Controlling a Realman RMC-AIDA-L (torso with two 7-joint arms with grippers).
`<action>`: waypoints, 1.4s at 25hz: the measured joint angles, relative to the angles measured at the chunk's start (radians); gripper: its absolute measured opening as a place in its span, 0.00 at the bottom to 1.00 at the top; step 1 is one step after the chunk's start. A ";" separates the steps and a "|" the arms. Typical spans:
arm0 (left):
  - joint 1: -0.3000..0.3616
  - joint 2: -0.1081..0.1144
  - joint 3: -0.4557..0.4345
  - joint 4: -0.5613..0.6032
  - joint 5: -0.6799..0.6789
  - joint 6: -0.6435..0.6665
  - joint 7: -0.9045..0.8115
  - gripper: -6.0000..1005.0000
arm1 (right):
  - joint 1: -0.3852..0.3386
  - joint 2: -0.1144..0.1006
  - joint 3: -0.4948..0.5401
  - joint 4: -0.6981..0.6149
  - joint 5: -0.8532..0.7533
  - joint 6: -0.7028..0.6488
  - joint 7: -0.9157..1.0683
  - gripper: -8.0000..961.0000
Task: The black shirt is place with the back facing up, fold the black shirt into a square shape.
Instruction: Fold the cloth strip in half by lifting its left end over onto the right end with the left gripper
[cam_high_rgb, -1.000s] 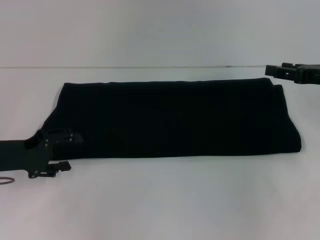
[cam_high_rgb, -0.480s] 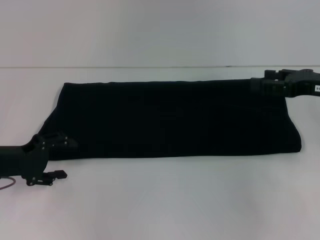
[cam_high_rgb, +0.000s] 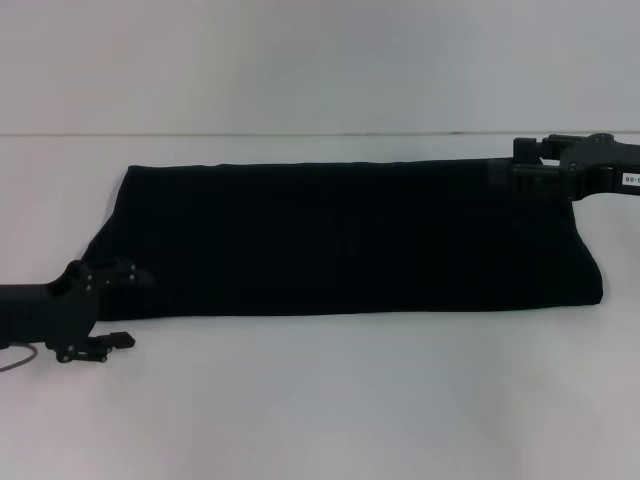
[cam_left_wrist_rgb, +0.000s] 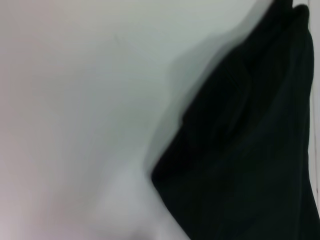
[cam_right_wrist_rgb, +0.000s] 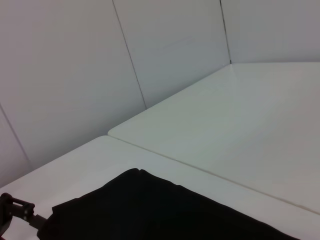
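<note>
Likely limp and light, the long matte black fabric shirt (cam_high_rgb: 350, 235) wants corner holds; left gripper (cam_high_rgb: 100, 310) and right gripper (cam_high_rgb: 525, 170) sit there, grip unclear.

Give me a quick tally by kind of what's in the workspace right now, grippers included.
Shirts: 1, the black shirt, folded into a long band on a white table.
Grippers: 2, the left gripper at the shirt's near left corner, the right gripper at its far right corner.
Tables: 2.
Total: 5.
</note>
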 joint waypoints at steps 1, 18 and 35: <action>0.000 0.000 -0.003 -0.003 0.000 -0.011 0.000 0.87 | 0.000 0.001 0.001 0.000 0.000 0.001 -0.003 0.74; -0.003 0.005 -0.025 -0.008 0.000 -0.069 0.000 0.87 | 0.001 0.001 0.012 -0.001 0.008 0.021 -0.009 0.74; 0.005 0.002 -0.025 -0.022 0.000 -0.110 0.006 0.87 | 0.001 0.000 0.012 -0.003 0.018 0.038 -0.008 0.74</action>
